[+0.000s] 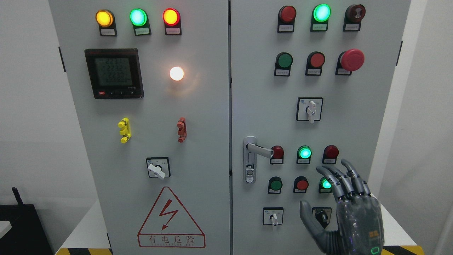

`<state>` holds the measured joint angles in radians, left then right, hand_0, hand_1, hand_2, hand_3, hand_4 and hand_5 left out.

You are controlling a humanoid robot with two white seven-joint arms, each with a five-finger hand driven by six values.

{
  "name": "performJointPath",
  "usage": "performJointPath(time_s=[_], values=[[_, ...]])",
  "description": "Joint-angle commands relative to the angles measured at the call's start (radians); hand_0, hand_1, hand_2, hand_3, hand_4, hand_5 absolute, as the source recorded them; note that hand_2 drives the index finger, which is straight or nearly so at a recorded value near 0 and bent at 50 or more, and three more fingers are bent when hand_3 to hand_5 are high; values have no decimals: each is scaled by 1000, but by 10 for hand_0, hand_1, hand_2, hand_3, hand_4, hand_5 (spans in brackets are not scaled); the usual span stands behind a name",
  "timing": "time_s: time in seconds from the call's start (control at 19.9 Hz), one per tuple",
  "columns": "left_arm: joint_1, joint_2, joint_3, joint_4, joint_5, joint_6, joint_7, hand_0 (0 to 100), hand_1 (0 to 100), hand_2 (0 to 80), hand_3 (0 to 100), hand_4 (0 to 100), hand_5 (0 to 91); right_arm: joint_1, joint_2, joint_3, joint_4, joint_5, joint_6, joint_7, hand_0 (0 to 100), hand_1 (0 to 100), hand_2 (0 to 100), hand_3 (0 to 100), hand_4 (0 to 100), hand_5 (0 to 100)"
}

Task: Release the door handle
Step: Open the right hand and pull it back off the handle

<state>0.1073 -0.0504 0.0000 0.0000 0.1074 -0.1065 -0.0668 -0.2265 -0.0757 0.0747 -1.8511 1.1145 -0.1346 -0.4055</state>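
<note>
At the lower right of the frame, the robot hand (348, 209) is dark grey with a translucent, glossy shell over its back. Its fingers (339, 179) are segmented, with lighter grey joints. A small orange marking and a green light sit near the wrist.

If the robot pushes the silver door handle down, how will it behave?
The door handle looks metallic, so probably stiff, not bending. Its lever juts sideways from a plate, so it likely pivots. The smooth finish may be slippery for the open right hand.
</note>
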Motion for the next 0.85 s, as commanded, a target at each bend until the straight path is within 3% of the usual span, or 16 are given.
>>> performJointPath(time_s=[0.0,0.8], values=[[0,0,-14,20,0,1,-1,120,389,0,0,0,0,15,-16,-18,-30,-8,-2,5,451,242,0,0,0,0],[0,0,-14,20,0,1,-1,120,389,0,0,0,0,13,-13,-13,-31,-8,-2,10,447,236,0,30,0,0]])
